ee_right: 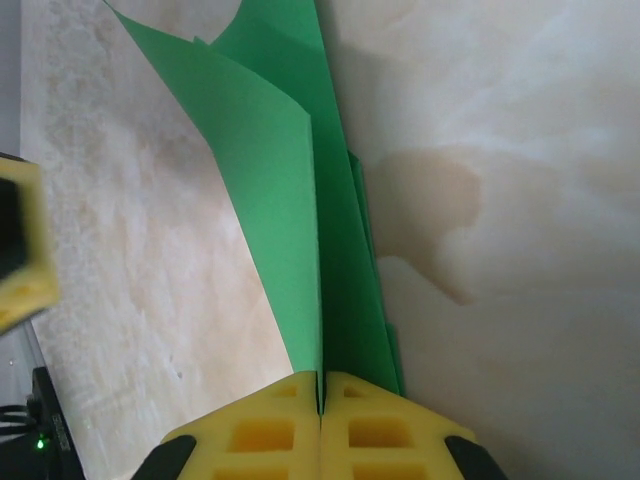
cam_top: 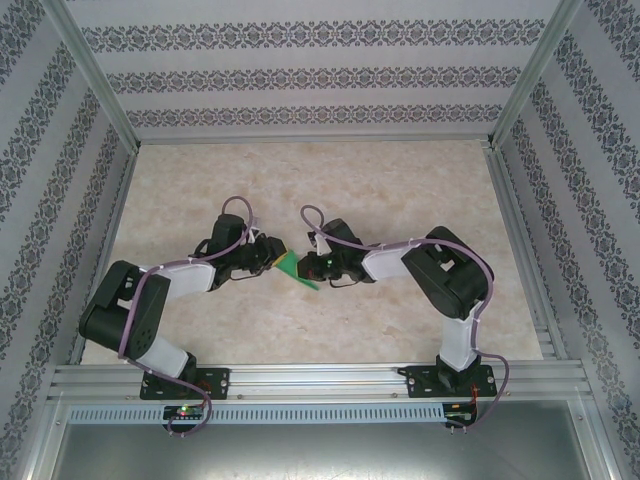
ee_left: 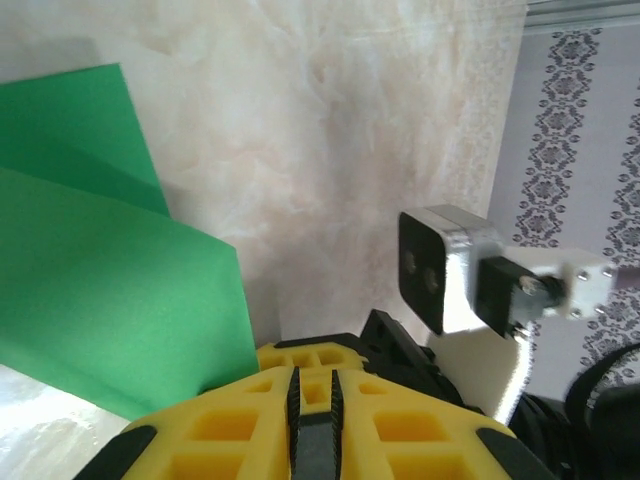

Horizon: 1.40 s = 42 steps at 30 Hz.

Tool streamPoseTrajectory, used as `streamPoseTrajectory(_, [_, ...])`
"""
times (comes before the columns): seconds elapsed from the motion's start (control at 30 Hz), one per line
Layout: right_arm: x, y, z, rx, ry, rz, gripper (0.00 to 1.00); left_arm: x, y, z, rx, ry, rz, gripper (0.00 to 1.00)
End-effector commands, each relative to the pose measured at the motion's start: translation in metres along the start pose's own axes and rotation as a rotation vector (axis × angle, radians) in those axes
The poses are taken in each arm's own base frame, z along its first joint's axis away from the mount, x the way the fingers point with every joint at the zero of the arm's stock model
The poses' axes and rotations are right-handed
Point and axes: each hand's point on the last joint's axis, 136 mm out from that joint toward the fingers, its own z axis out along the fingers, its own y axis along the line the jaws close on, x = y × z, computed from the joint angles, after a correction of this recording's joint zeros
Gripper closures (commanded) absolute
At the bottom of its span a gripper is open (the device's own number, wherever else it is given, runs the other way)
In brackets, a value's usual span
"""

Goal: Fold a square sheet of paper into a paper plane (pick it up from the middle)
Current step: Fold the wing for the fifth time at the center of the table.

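Yellow fingers of the right gripper are pressed together, pinching the square sheet of paper. The sheet runs straight ahead from the fingertips as folded green layers standing on edge. One layer bows off to the gripper's left, and the rest lies flatter on the right side of the seam.

Left gripper: its fingers stand close, with a small open gap between the black pads. No green is visible in the gap, and they clamp nothing. The sheet lies just left of this gripper. Its lower corner runs under the left finger, and a second layer shows farther ahead on the same side. Ahead and to the right of this gripper is the camera housing on the other arm.

Overhead view: the two grippers face each other over the table, left and right. The sheet sits between their tips, touching both.
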Motion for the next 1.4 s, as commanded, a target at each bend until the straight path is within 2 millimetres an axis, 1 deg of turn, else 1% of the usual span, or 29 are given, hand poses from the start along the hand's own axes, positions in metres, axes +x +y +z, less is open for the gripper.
streamPoseTrajectory(0.0, [-0.017, 0.003, 0.01, 0.017, -0.063, 0.055, 0.96, 0.004, 0.009, 0.006, -0.01, 0.01, 0.011, 0.8])
streamPoseTrajectory(0.13, [-0.015, 0.002, 0.014, 0.013, -0.037, 0.069, 0.98, 0.004, 0.015, 0.009, -0.025, 0.01, -0.005, 0.81])
streamPoseTrajectory(0.3, [-0.008, 0.007, 0.016, -0.016, 0.016, 0.022, 0.97, 0.004, 0.024, 0.012, -0.048, 0.009, -0.017, 0.82])
streamPoseTrajectory(0.4, [-0.002, 0.004, 0.017, 0.006, 0.059, -0.01, 0.97, 0.004, 0.032, 0.014, -0.069, 0.006, -0.031, 0.82])
streamPoseTrajectory(0.7, [0.009, -0.012, 0.021, 0.069, 0.127, -0.035, 0.98, 0.004, 0.043, 0.016, -0.103, 0.0, -0.051, 0.83])
streamPoseTrajectory(0.93, [0.01, -0.017, 0.022, 0.093, 0.14, -0.029, 0.98, 0.009, 0.06, 0.014, -0.165, -0.001, -0.084, 0.84])
streamPoseTrajectory(1.0, [0.009, -0.018, 0.021, 0.097, 0.138, -0.028, 0.96, 0.011, 0.065, 0.013, -0.187, 0.002, -0.094, 0.85])
streamPoseTrajectory(1.1, [0.004, -0.013, 0.017, 0.081, 0.129, -0.027, 0.92, 0.013, 0.073, 0.011, -0.221, -0.005, -0.102, 0.85])
streamPoseTrajectory(1.2, [-0.002, -0.002, 0.009, 0.039, 0.127, -0.032, 0.86, 0.015, 0.081, 0.01, -0.244, -0.003, -0.117, 0.86])
streamPoseTrajectory(1.3, [-0.003, 0.008, -0.001, 0.008, 0.145, -0.059, 0.81, 0.016, 0.084, 0.011, -0.25, -0.002, -0.122, 0.86])
streamPoseTrajectory(1.37, [-0.003, 0.011, -0.008, 0.001, 0.156, -0.081, 0.8, 0.016, 0.085, 0.011, -0.252, -0.002, -0.123, 0.86])
